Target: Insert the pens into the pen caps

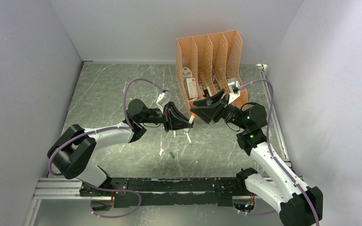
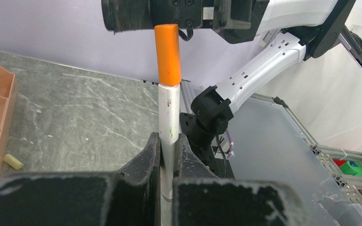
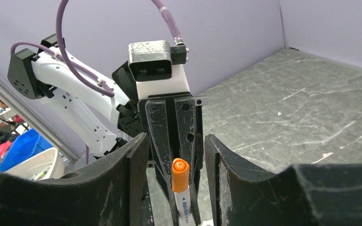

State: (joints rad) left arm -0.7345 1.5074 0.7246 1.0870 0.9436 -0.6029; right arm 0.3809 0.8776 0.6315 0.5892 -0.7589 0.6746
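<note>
- My left gripper [image 2: 168, 143] pinches the white pen [image 2: 168, 110] by its barrel, holding it between the two arms above the table [image 1: 103, 103].
- An orange cap [image 2: 167, 54] sits on the pen's free end.
- My right gripper [image 3: 175, 143] is spread, with a finger on either side of that cap and neither touching it.
- I see a loose pen [image 1: 188, 138] and a green cap [image 1: 172, 154] lying on the table below.

Grey-green marbled table [image 1: 108, 99]: peach lattice organiser [image 1: 209, 66] standing at the far edge toward the right corner; white pen [image 1: 188, 138], small white piece [image 1: 161, 151] and green cap [image 1: 172, 154] loose mid-table, nearer the near edge; pale yellow cap [image 2: 13, 161] beside the organiser.
</note>
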